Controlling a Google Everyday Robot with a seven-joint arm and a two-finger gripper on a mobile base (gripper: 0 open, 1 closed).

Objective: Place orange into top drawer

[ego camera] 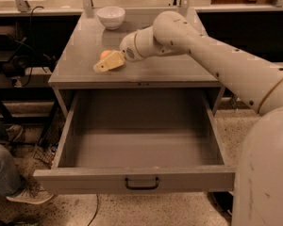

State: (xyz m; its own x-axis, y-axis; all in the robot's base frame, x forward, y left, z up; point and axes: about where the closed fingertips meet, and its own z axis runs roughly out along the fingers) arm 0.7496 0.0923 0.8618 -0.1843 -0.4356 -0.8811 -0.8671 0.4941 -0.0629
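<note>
The orange (105,54) shows as a small round orange patch on the grey cabinet top (80,46), mostly hidden behind my gripper. My gripper (107,63), with its yellowish end, lies low over the cabinet top right at the orange, reaching in from the right. The top drawer (141,178) is pulled fully open below the cabinet top. Its inside is bare grey metal, and its dark bar handle (141,183) sits at the centre of the front panel.
A white bowl (111,17) stands at the back of the cabinet top. My arm (212,60) crosses from the right above the cabinet's right side. A person's leg and shoe (14,182) are on the floor at the left. Dark shelving stands behind.
</note>
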